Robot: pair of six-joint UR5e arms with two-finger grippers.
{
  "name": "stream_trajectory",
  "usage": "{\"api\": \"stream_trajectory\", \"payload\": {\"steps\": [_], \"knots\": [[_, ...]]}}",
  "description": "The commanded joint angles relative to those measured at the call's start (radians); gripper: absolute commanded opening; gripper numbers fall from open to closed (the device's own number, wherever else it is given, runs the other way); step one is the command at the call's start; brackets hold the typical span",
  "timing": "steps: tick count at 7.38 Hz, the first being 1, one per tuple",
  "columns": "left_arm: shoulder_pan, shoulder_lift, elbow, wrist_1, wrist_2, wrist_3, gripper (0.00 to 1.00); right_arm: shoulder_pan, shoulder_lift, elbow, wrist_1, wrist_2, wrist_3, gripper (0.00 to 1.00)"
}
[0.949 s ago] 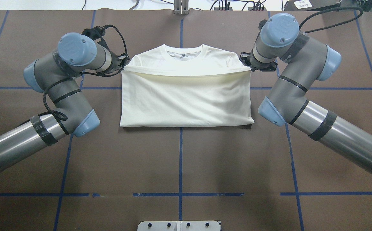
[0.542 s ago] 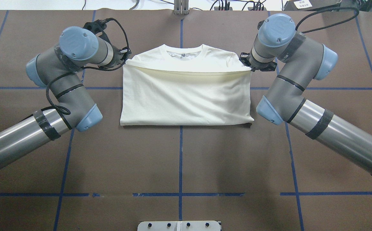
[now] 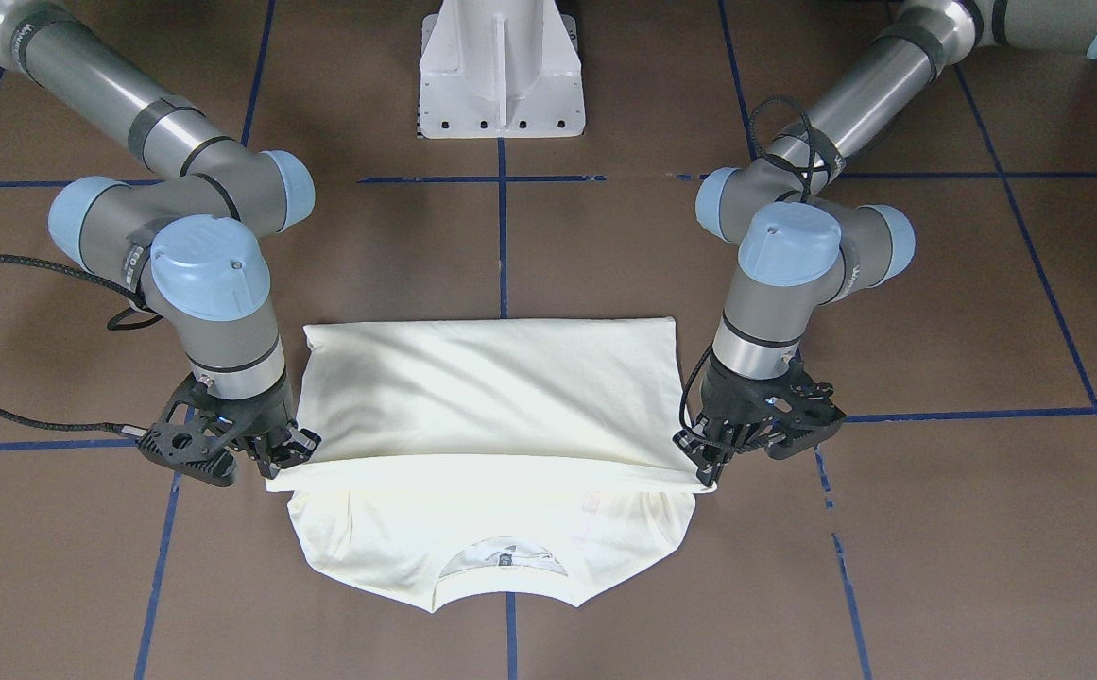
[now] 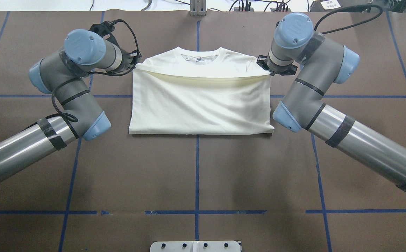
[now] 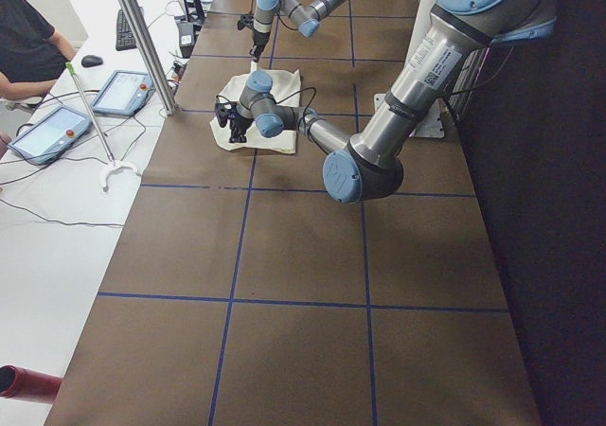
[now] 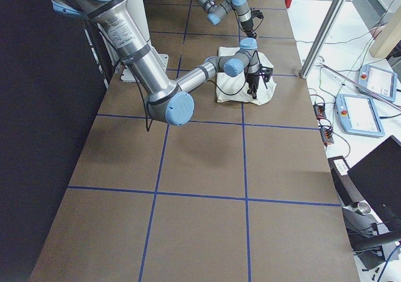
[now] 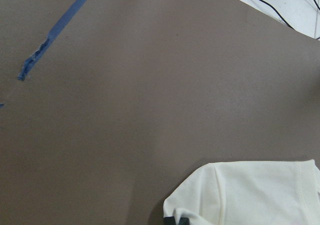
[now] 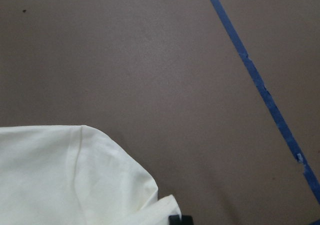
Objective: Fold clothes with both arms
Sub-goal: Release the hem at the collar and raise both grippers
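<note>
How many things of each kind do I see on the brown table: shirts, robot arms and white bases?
Shirts: 1, the shirt.
Robot arms: 2, the left arm and the right arm.
White bases: 1, the base.
Total: 4.

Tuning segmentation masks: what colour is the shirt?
The T-shirt is cream-white; it shows best in the overhead exterior view.

Left arm [image 4: 68, 99] and right arm [image 4: 306, 92] are reached forward with forearms angled inward and wrists pointed down. Left pincer [image 3: 705, 465] is clamped on one end of the folded edge of the T-shirt [image 3: 491, 397]; right pincer [image 3: 276, 461] is clamped on the other end, both held level and low
</note>
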Motion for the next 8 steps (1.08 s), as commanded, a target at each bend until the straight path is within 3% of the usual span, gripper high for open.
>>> {"api": "stream_trajectory", "payload": {"steps": [1,3,4,6,8], "knots": [[-0.004,-0.004,0.014,-0.015,0.000,0.000,0.01,0.000,0.008,-0.019,0.001,0.000,-0.017,0.00],[-0.004,-0.004,0.022,-0.021,0.000,0.000,0.16,0.000,0.012,-0.021,0.002,-0.003,-0.017,0.01],[-0.004,-0.004,0.021,-0.021,0.000,0.000,0.20,0.000,0.025,-0.027,0.002,-0.008,-0.015,0.19],[-0.007,0.001,0.014,-0.047,-0.003,-0.003,0.25,0.000,0.051,-0.038,0.004,-0.007,-0.011,0.30],[-0.014,0.028,0.013,-0.162,-0.009,-0.003,0.30,-0.035,-0.019,0.110,-0.010,0.015,0.039,0.49]]}}
